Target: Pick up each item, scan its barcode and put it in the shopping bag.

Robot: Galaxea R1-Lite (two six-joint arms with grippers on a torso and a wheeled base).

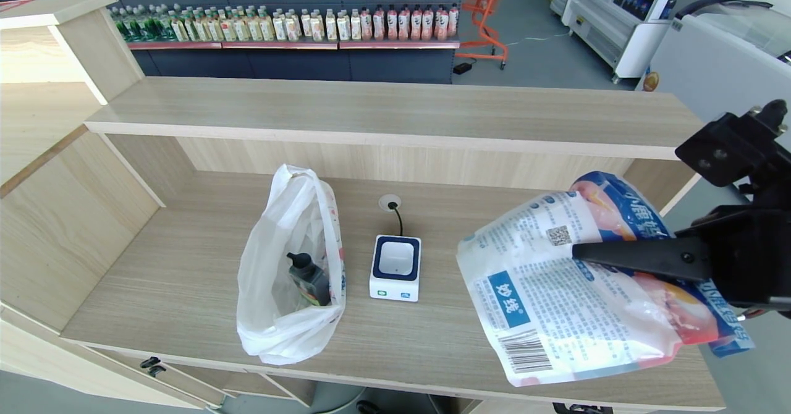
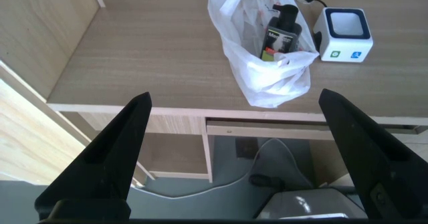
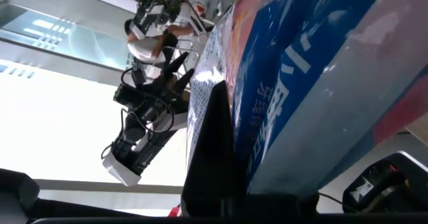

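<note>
Head view: your right gripper [image 1: 593, 253] gripped the packet [image 1: 544, 303], right of the scanner [image 1: 395, 267]; your left gripper [image 2: 234, 100] stood wide.

One bag [image 1: 267, 259], one bottle [image 1: 309, 279], one scanner [image 1: 395, 268], one packet [image 1: 575, 296].

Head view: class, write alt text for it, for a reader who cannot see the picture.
The right gripper holds a printed packet, barcode facing the camera, above the right of a wooden counter. To its left sit a small white scanner and an open white shopping bag with a dark bottle inside.
</note>
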